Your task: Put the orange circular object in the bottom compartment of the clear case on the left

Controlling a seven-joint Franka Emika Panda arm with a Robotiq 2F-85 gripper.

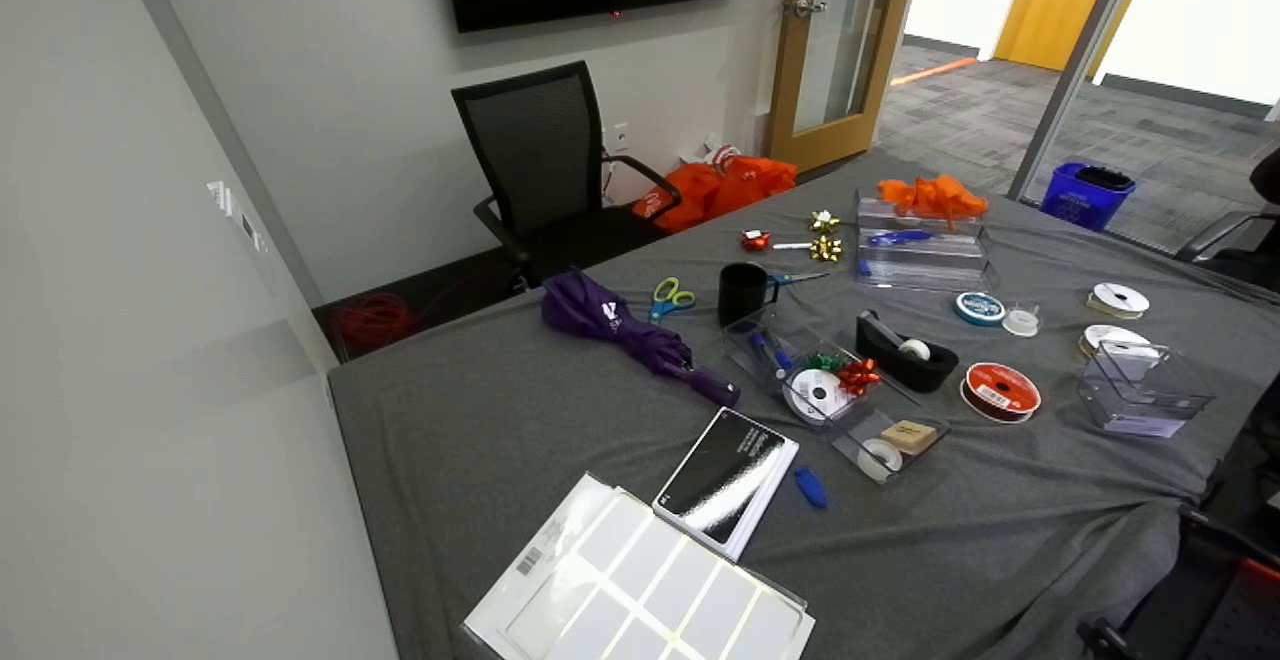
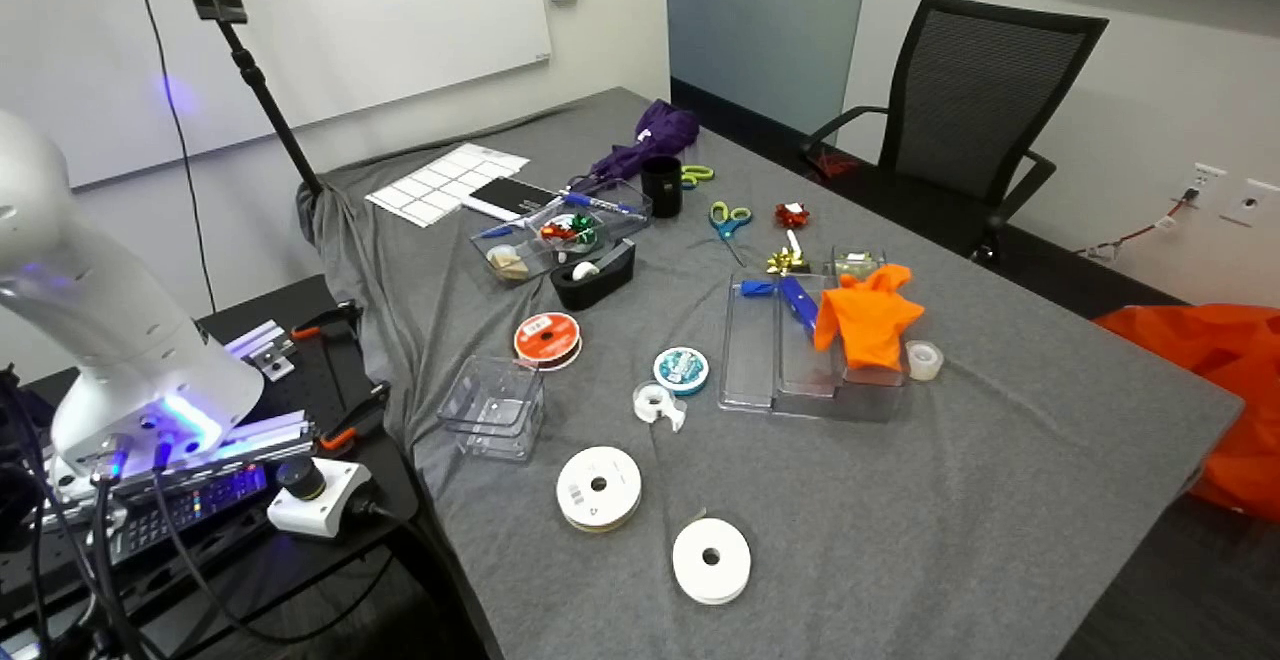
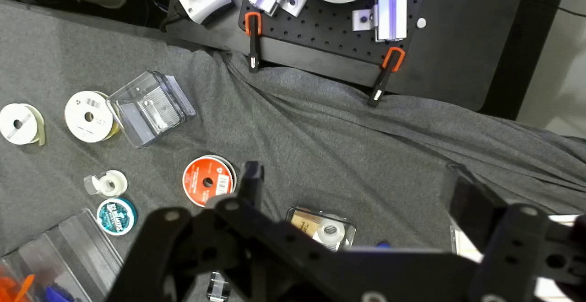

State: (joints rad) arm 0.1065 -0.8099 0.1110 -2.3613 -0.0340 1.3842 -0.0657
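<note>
The orange circular object is a flat ribbon spool, lying label up on the grey cloth in both exterior views (image 1: 1000, 387) (image 2: 546, 335) and the wrist view (image 3: 198, 174). A small clear case with stacked levels (image 2: 490, 405) stands beside it, also in the wrist view (image 3: 142, 110) and an exterior view (image 1: 1140, 400). A larger clear tray with several compartments (image 2: 745, 370) holds blue items and orange cloth. I cannot tell which case is meant. My gripper (image 3: 355, 171) is open and empty, high above the table; the spool is beyond its left finger. Only one exterior view shows the gripper.
A clear tray with pens, bows and tape (image 1: 845, 428) lies near a black tape dispenser (image 1: 905, 360). White spools (image 2: 598, 488) (image 2: 711, 560), a teal tin (image 2: 681, 370) and a tape roll (image 2: 655, 403) lie nearby. A black mug (image 2: 661, 187) stands farther back.
</note>
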